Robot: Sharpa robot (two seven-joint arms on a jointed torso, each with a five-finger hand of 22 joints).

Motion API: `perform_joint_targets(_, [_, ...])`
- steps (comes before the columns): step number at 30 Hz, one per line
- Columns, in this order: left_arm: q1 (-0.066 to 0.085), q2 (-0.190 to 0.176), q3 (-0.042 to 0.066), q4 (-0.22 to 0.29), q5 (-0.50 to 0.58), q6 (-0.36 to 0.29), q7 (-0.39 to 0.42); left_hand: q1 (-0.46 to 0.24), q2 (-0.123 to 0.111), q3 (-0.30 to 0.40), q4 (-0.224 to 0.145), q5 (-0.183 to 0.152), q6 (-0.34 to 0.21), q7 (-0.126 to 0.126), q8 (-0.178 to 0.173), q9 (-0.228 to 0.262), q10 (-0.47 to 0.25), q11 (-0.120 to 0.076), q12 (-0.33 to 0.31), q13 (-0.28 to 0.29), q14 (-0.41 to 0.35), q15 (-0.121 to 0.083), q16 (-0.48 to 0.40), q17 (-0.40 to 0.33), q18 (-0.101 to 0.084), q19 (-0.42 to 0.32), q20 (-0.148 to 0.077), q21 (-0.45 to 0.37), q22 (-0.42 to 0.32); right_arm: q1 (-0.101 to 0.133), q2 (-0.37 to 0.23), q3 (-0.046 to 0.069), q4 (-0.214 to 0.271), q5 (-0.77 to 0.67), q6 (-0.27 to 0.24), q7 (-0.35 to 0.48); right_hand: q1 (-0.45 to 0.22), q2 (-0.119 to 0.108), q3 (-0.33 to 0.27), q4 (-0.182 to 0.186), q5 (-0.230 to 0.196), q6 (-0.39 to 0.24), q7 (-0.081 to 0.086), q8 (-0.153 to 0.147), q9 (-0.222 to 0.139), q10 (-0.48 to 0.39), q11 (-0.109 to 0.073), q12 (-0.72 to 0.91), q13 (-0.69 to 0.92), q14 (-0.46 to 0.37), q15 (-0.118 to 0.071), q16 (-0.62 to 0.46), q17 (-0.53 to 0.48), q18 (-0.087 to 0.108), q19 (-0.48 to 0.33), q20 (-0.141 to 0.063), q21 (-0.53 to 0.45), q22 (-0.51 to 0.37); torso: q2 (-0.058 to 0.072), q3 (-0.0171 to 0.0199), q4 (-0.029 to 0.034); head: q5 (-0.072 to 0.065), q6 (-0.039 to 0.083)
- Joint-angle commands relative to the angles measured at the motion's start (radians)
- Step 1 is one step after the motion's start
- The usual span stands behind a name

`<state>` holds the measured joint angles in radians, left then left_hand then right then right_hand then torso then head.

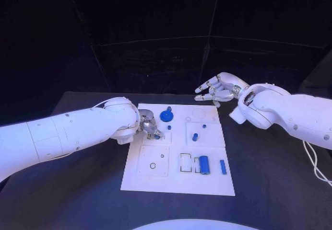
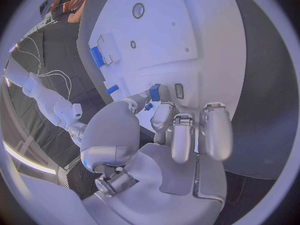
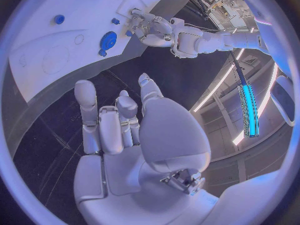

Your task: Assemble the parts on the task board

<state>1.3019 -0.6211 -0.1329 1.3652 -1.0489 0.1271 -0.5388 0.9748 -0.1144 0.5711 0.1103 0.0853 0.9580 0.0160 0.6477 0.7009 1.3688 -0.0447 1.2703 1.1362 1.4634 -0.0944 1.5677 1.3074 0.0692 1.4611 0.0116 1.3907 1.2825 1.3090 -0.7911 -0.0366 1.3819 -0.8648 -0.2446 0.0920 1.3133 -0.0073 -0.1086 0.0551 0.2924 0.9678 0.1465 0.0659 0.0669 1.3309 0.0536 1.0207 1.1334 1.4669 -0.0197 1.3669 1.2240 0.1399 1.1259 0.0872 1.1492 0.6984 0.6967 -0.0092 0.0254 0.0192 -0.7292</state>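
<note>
Blue cylinder (image 1: 205,165) and slim blue bar (image 1: 222,166) lie on the task board's (image 1: 178,184) near end; the left hand (image 1: 149,128) works a small blue part (image 1: 157,136) at the board's left edge.

The left hand's fingertips (image 2: 156,92) pinch that small blue part right at a pocket in the board, just below the blue gear (image 1: 166,116). To seat it well, I would keep it square to the pocket and press straight down, without dragging across the plate. The right hand (image 1: 216,89) hovers off the board's far right corner, fingers apart, holding nothing. The left wrist view shows the pinch and the slot (image 2: 179,90) beside it; the right wrist view shows the gear's teeth.
</note>
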Motion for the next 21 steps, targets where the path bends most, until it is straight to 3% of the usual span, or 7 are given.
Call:
perform_joint_targets(1, [0.001,0.002,0.000,-0.001,-0.004,-0.004,-0.001,-0.015,0.004,-0.007,0.004,-0.002,0.005,0.002,-0.001,-0.002,0.009,-0.003,0.007,0.003,0.107,-0.005,0.003,0.263,-0.010,0.010,0.000,0.003,0.003,0.002,0.001,0.001,0.001,0.000,0.006,0.001,0.003,0.010,-0.003,-0.002,0.007,-0.003,-0.004,0.006,0.001,0.005,-0.001,0.001,-0.001,0.035,-0.003,-0.006,-0.001,0.017,0.005,0.001,-0.004,-0.001,0.000,-0.0004,0.0004,-0.001,0.001])
perform_joint_targets(11, [0.001,0.009,0.000,-0.012,0.002,-0.004,-0.001,-0.044,0.000,-0.031,0.022,-0.004,0.012,0.002,-0.005,-0.004,0.013,-0.003,0.011,0.009,0.107,-0.006,0.003,0.263,-0.011,0.012,0.000,0.007,0.009,0.002,0.001,0.001,0.001,0.000,0.007,0.000,0.003,0.010,-0.003,-0.002,0.009,-0.003,-0.004,0.006,0.001,0.005,-0.001,0.001,-0.001,0.035,-0.003,-0.006,-0.001,0.017,0.005,0.001,-0.005,-0.002,0.000,-0.0001,-0.0001,-0.002,0.000])
perform_joint_targets(21, [0.001,0.012,0.000,-0.016,0.004,-0.007,-0.001,-0.092,-0.017,-0.171,0.069,-0.008,0.028,-0.001,-0.007,-0.005,0.022,-0.004,0.020,0.025,0.107,-0.007,0.003,0.263,-0.014,0.018,-0.002,0.017,0.028,0.002,0.000,0.001,0.002,-0.005,0.010,-0.002,0.006,0.007,-0.005,-0.004,0.009,-0.003,-0.004,0.006,0.001,0.003,-0.001,-0.002,-0.004,0.035,-0.003,-0.008,-0.003,0.017,0.004,0.000,-0.006,-0.004,0.000,0.0001,0.0008,-0.003,-0.003])
